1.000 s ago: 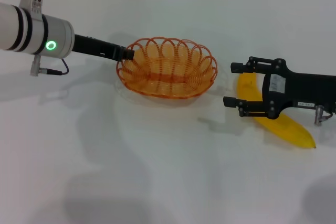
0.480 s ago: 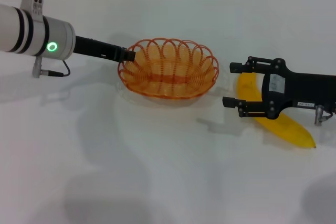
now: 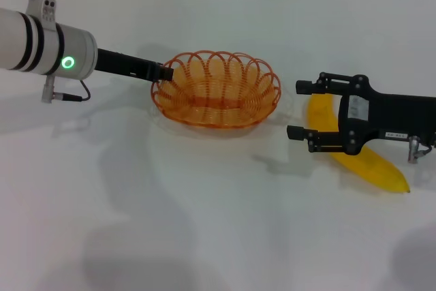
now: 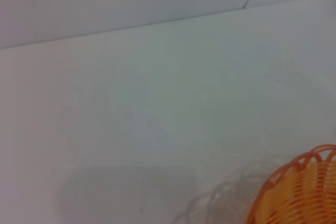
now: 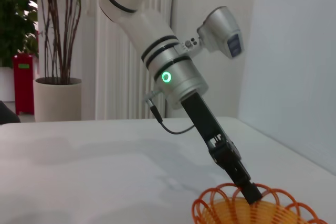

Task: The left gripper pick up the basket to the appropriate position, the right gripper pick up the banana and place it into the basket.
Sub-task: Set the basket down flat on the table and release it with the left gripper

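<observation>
The basket (image 3: 216, 97) is seen near the middle of the white worktop (image 3: 218, 223). It is orange and made of looped wire. Its left rim is held by the left pincer (image 3: 163, 73), which is shut on the wire there. The left arm (image 3: 41, 42) is seen reaching in from the far left, with a green light glowing on it. In the right wrist view, the tip of the left pincer (image 5: 251, 192) is seen pressed onto the rim of the basket (image 5: 252, 211). In the left wrist view, only a corner of the basket (image 4: 299, 192) is seen, and the fingers are not shown.

The banana (image 3: 361, 158) is laid on the worktop to the right of the basket, a little apart from it. It is yellow and curved, and one pointed end is aimed to the near right. The right pincer (image 3: 303, 108) is held over the banana's left part. Its two black fingers are spread wide and point left, towards the basket. One finger is seen on the far side of the banana's tip and one on the near side. The banana is not gripped. The fingers do not touch it.
</observation>
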Robot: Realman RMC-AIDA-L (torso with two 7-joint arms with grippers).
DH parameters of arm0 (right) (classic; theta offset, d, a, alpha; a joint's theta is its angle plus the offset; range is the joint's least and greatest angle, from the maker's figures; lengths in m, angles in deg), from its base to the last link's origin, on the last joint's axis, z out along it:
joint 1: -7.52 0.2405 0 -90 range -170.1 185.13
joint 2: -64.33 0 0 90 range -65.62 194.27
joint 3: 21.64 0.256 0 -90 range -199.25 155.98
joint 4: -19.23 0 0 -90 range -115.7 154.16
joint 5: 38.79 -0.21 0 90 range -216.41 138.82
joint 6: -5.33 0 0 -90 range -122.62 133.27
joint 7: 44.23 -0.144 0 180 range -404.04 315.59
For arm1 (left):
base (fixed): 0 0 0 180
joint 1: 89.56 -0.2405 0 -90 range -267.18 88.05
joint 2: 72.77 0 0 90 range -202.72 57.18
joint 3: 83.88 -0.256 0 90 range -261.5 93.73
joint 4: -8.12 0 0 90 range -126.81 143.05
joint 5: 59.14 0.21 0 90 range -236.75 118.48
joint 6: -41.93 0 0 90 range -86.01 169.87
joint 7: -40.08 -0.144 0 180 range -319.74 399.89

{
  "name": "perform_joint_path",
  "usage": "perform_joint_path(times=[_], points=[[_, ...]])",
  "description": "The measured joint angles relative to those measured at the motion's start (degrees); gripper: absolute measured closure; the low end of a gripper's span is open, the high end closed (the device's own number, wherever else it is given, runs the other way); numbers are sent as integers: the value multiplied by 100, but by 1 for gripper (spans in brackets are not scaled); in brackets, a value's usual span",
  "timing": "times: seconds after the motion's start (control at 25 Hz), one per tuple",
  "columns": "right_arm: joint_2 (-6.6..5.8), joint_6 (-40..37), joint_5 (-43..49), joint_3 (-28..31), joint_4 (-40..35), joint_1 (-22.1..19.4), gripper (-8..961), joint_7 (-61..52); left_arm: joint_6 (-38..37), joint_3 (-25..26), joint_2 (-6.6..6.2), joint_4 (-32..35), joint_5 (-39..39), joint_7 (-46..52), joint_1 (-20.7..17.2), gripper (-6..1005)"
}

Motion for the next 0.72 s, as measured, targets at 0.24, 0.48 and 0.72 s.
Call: perform_joint_path(times=[0.24, 0.48, 0.72], points=[[0, -28, -7, 0, 0, 2, 168, 0, 3, 0, -1, 0, 26, 16, 0, 918], [0, -31, -9, 0, 0, 2, 169, 0, 3, 0, 0, 0, 33, 29, 3, 915], [-8, -31, -9, 0, 0, 2, 169, 0, 0, 0, 4, 2, 26, 2, 3, 844]])
